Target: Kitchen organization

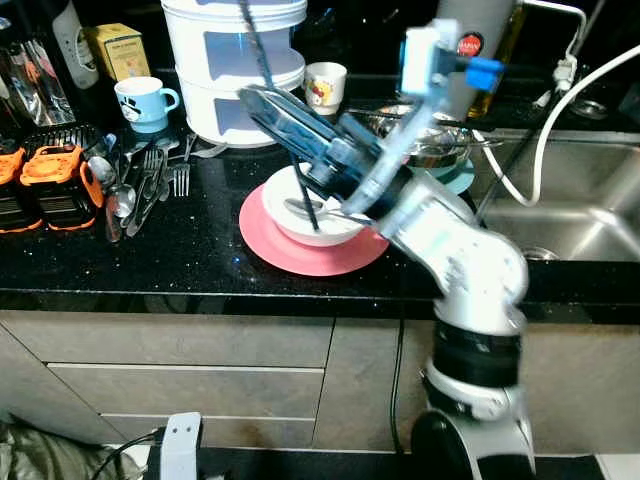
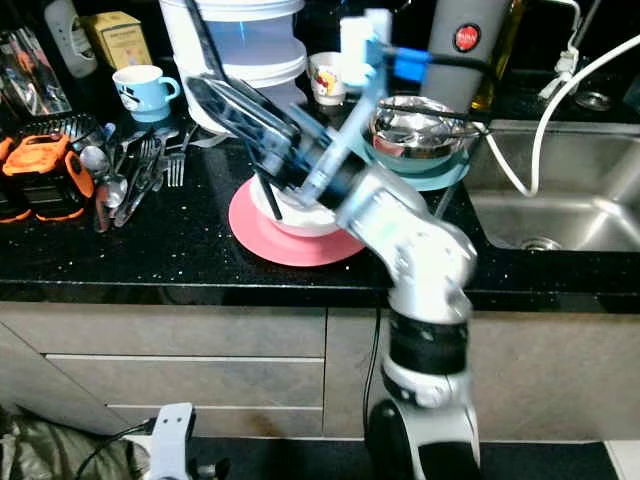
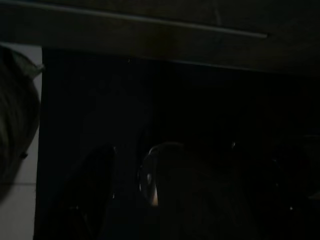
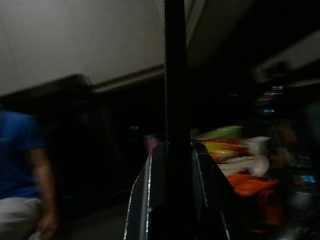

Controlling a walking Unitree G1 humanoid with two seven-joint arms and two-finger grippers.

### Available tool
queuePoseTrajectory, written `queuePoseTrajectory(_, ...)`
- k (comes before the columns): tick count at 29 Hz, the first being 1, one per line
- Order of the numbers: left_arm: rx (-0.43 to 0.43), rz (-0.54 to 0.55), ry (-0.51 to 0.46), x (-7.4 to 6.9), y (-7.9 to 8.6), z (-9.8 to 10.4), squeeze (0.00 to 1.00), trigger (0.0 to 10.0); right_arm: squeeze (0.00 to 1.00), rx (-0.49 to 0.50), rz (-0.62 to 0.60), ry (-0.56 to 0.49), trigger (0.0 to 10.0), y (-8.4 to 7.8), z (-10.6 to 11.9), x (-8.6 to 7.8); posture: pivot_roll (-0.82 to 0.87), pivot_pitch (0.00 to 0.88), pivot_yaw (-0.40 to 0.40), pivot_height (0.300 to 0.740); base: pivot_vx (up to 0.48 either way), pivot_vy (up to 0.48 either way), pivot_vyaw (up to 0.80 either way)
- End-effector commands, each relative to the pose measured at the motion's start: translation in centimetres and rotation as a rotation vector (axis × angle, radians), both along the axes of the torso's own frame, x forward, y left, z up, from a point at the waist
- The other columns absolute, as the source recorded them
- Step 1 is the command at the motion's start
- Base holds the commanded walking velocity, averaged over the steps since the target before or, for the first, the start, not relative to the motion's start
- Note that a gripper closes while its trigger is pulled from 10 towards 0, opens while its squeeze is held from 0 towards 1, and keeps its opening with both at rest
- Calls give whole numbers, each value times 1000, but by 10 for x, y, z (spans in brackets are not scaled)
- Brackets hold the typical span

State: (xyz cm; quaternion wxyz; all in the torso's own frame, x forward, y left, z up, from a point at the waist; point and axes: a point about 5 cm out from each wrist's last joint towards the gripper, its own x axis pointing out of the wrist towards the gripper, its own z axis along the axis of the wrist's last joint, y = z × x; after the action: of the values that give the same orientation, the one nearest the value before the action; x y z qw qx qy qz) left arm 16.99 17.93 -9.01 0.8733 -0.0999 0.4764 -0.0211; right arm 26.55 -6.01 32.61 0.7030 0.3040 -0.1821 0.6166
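A white bowl with a spoon in it sits on a pink plate at the middle of the black counter. My right arm reaches over it from the right. The right gripper hangs above the bowl with its fingers spread wide. One black finger points up and the other dips into the bowl. A long, thin dark rod sits between them. Behind stands a steel bowl on a teal plate. The left arm hangs idle, and its wrist view is nearly black.
Loose forks and spoons lie left of the plate, beside orange-black tools. A blue mug, a white stacked container and a small cup line the back. The sink is right. A person in blue shows blurred.
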Motion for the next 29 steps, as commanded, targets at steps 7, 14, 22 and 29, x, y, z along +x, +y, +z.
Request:
queuePoseTrajectory(7,11,-29,8,-1,-1,0,0,10000,0,72,27,75,10000,-2,-12,-11,-5,41,-6,740,0,0,0)
queuePoseTrajectory(14,-8,-53,0,0,-3,0,0,10000,0,65,-214,198,10000,-14,-25,15,-10,41,0,740,0,-89,0)
queuePoseTrajectory(22,-8,-63,2,0,-3,0,0,10000,0,28,-330,207,10000,-24,-29,26,-12,41,0,740,0,-430,0)
queuePoseTrajectory(29,-9,-68,3,0,-2,0,0,10000,0,15,-356,203,10000,-21,-29,29,-9,37,0,740,0,-460,0)
